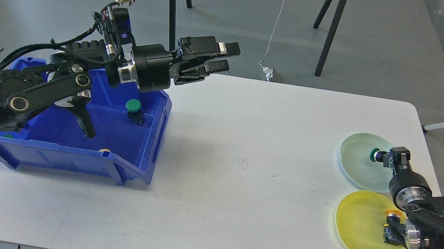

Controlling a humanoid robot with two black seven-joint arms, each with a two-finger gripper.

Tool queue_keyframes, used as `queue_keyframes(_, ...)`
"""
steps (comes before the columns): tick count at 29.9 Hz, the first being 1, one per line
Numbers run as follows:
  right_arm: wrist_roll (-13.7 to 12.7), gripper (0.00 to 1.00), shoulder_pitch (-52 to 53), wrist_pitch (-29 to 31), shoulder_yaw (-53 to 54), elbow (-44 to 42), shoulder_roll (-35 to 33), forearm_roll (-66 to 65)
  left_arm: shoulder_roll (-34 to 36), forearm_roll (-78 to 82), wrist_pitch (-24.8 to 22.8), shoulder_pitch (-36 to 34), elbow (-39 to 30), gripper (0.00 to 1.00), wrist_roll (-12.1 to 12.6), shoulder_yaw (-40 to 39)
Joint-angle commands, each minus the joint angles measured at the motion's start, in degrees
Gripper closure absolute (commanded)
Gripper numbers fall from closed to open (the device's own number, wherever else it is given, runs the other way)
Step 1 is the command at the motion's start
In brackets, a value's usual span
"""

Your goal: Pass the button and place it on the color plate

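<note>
head view: r gripper [381, 157] holds green button [373, 154] over green plate [354, 159]

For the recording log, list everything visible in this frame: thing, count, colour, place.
table: one, white, fills the middle of the view.
bin: one, blue, on the table's left side.
green button in bin: one, green cap on a dark body, standing inside the bin.
green plate: one, pale green, far right, farther from the robot.
yellow plate: one, yellow, far right, nearer the robot.
green button at right tool: one, over the green plate.
yellow button: one, on the yellow plate, partly hidden.
left tool: black, raised beyond the bin, fingers apart, holding nothing.
right tool: black, over the green plate, closed on the green button.
</note>
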Motion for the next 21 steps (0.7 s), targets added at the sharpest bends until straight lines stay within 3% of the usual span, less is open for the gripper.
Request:
queue_keyframes(1, 0.07, 0.43, -0.06, 0.01, 0.37, -0.2, 0.66, 0.08, 0.08, -0.05, 0.0, -0.07, 0.0, 0.25, 0.0, -0.04)
queue_keyframes(2, 0.07, 0.34, 0.03, 0.01, 0.46, -0.11, 0.75, 0.08, 0.0, -0.05, 0.0, 0.02, 0.0, 0.25, 0.0, -0.04)
queue_keyframes(4, 0.16, 0.29, 0.29, 0.01, 0.64, 0.32, 0.75, 0.17, 0.08, -0.05, 0.09, 0.02, 0.0, 0.25, 0.0, -0.04)
queue_keyframes(5, 0.16, 0.21, 0.56, 0.01, 0.64, 0.67, 0.75, 0.17, 0.08, -0.13, 0.26, 0.11, 0.0, 0.25, 0.0, -0.21)
queue_keyframes(6, 0.16, 0.05, 0.56, 0.01, 0.81, 0.94, 0.75, 0.26, 0.08, -0.31, 0.44, 0.11, 0.0, 0.25, 0.0, -0.3)
queue_keyframes(7, 0.42, 0.01, 0.64, 0.01, 0.82, 1.46, 0.66, 0.35, 0.08, -0.75, 0.61, 0.2, 0.0, 0.25, 0.0, -0.3)
queue_keyframes(12, 2.44, 0.01, 1.09, 0.01, 4.93, 13.04, -3.02, 0.17, 0.61, -8.03, 1.32, 0.55, 0.7, 0.22, 0.0, -0.65)
queue_keyframes(17, 3.59, 0.01, 0.38, 1.02, 20.2, 31.15, -10.67, 0.52, 1.49, -15.68, 2.38, 2.48, 0.88, 0.2, 0.0, -2.49)
queue_keyframes(21, 3.59, 0.01, -0.58, 17.6, 29.72, 35.04, -11.56, 1.75, 2.28, -18.76, 0.98, 6.77, 0.17, 0.2, 0.0, -9.68)
